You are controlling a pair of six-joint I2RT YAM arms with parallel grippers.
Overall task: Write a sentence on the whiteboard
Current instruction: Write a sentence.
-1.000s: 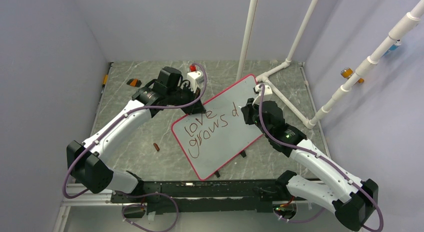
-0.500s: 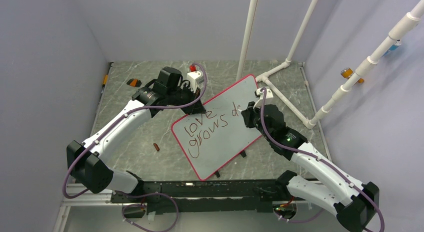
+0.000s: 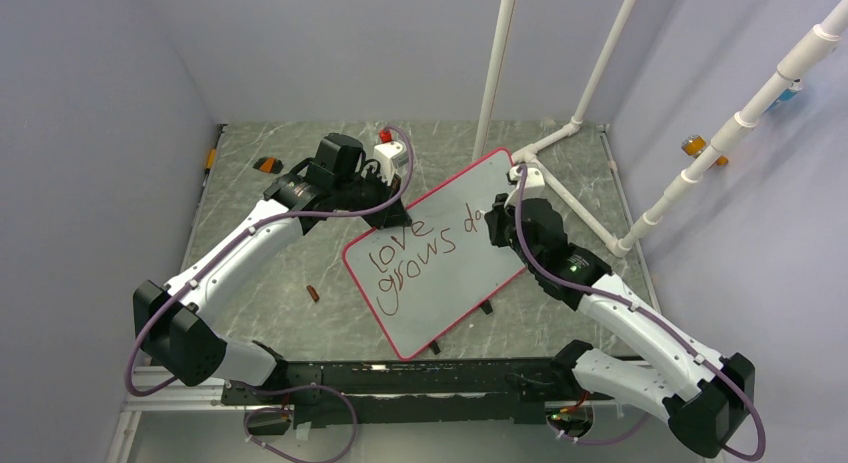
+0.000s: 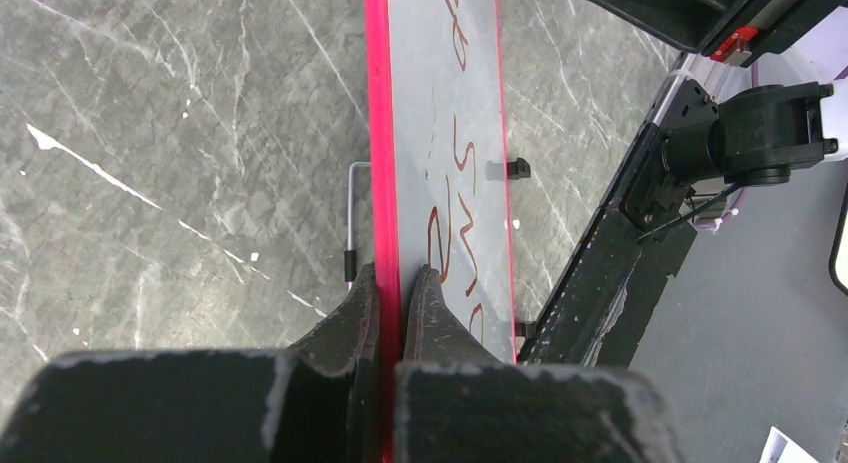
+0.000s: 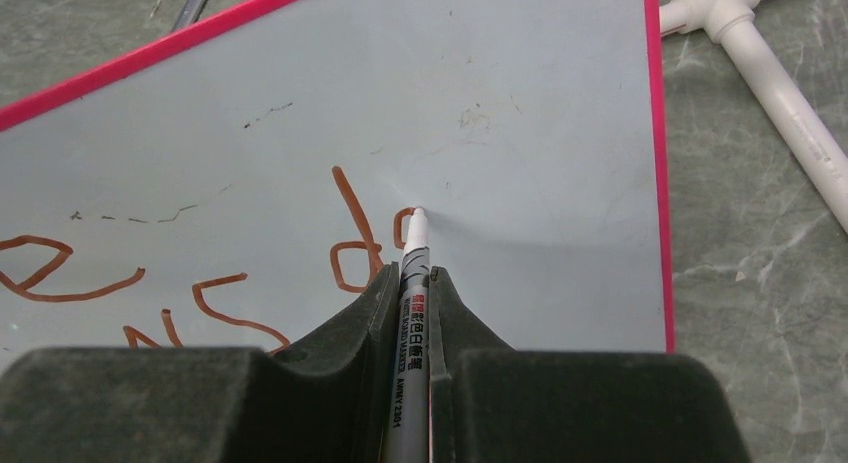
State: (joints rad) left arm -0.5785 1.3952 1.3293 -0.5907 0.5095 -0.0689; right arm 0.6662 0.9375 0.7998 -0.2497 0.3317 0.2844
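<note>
The grey, marble-veined worktop [image 3: 270, 313] is seen nearest. Over it the whiteboard [image 3: 440, 303] is held at a slant: a smooth, glossy white rectangle with rounded corners and a thin red-pink frame. The sentence [image 3: 405, 263] is written across it in thin dark red hand-printed letters. Within the last second a small loop has been added after the "d", so the last word is judged under way, not finished. The frame's far left edge is clamped by the closed left pincer [image 4: 388, 283]. A slim white marker [image 5: 414, 245] is gripped by the right pincer [image 5: 408, 283], with its tip touching the new loop. White plastic pipes [image 3: 497, 73] are seen beyond.
</note>
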